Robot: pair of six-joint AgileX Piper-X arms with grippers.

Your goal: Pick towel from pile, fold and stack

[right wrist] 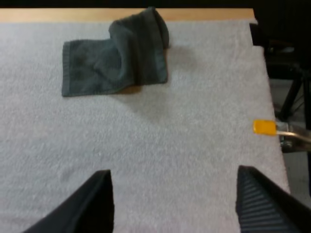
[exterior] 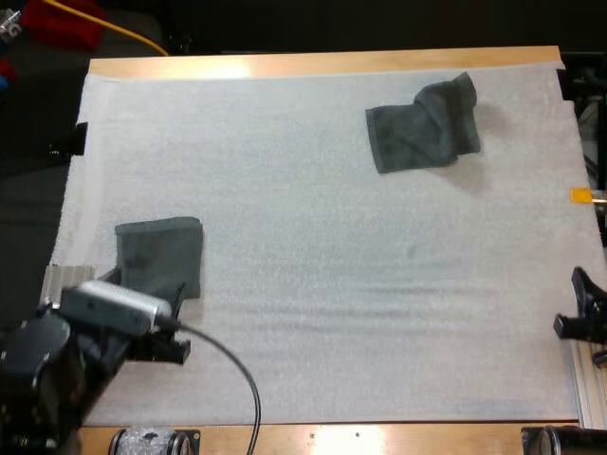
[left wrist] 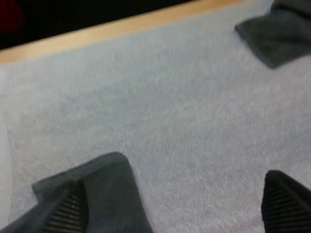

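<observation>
Mat (exterior: 313, 284) holds folded towel (exterior: 159, 254) near left, my spread left gripper (left wrist: 175, 194) high above it; crumpled towel (exterior: 424, 123) far right; right gripper (right wrist: 174, 187) spread over bare mat.

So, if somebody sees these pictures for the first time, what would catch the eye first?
Two dark towels stand out on the white mat: a crumpled towel toward the far right and a folded towel at the near left. The left claw is open high above the folded towel, one finger over it; the right claw is open over bare mat.
</observation>
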